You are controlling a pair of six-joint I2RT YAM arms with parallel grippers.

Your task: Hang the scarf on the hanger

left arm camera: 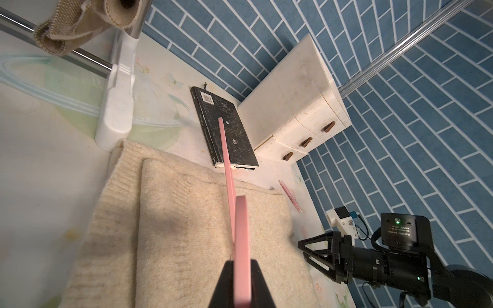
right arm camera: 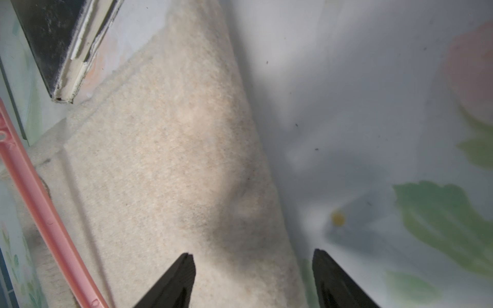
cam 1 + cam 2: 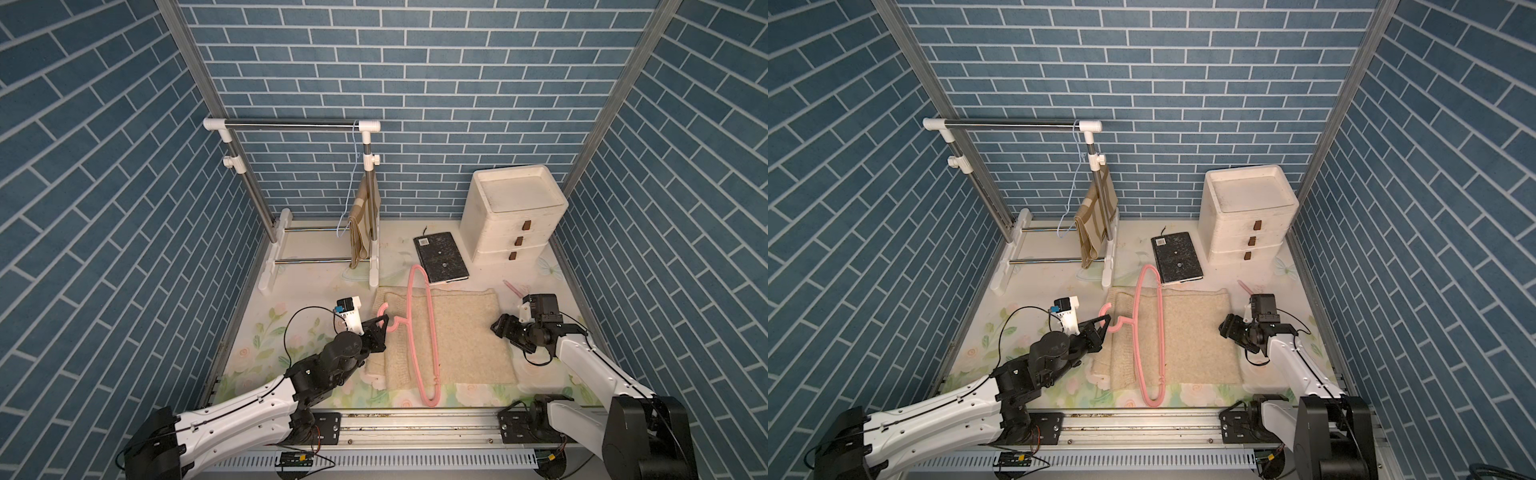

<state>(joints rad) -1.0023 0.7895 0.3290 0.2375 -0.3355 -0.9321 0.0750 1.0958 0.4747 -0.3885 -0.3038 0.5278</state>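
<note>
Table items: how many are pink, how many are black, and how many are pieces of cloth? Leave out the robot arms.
Pink: 2 (hanger, small stick)
Black: 1 (book)
Cloth: 2 (scarf, hanging cloth on the rack)
Total: 5

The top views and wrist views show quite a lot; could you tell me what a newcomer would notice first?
The pink hanger stretches across the beige scarf mid-table, with the left hand shut on its hook. The right hand is open at the scarf's right edge. A clothes rack stands at the back left, with a striped beige cloth hanging on it.
</note>
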